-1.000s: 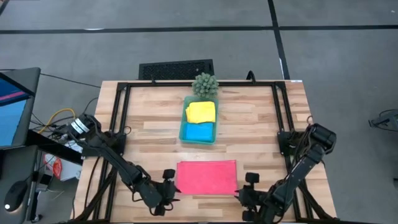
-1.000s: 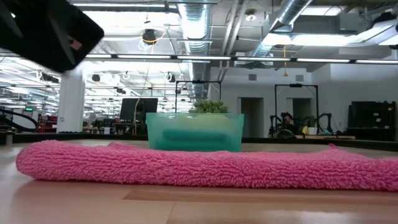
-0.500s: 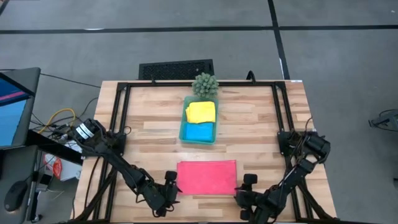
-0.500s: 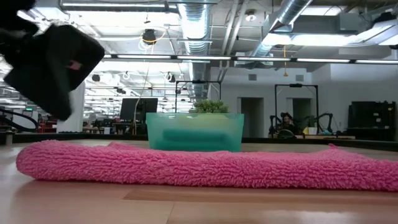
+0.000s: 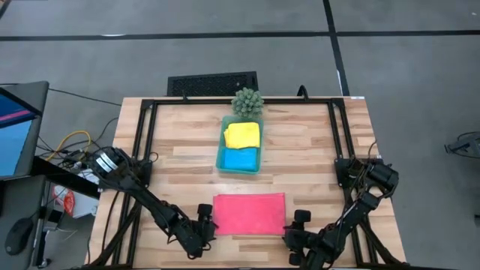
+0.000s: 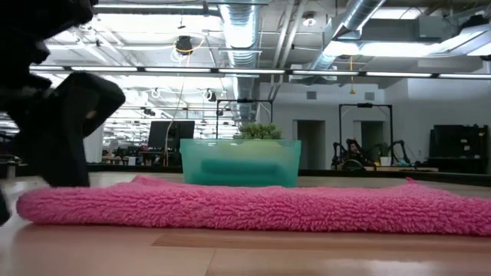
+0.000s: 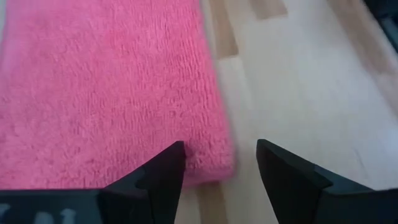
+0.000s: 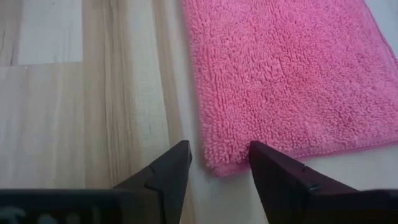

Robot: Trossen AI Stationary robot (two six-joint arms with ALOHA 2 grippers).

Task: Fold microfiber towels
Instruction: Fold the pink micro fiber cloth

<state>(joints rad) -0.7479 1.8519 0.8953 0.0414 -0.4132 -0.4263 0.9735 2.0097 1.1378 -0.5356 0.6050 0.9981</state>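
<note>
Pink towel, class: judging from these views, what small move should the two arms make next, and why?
Probably close both sets of fingers on the near corners. The pink towel lies flat, folded, on the table; the left gripper and right gripper each stand open astride a corner, so pinching would allow another fold.

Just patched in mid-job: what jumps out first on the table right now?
The pink towel lies folded flat at the table's near edge, with the left gripper and right gripper open at its two near corners. Behind it, the teal tray holds the yellow towel and blue towel.
</note>
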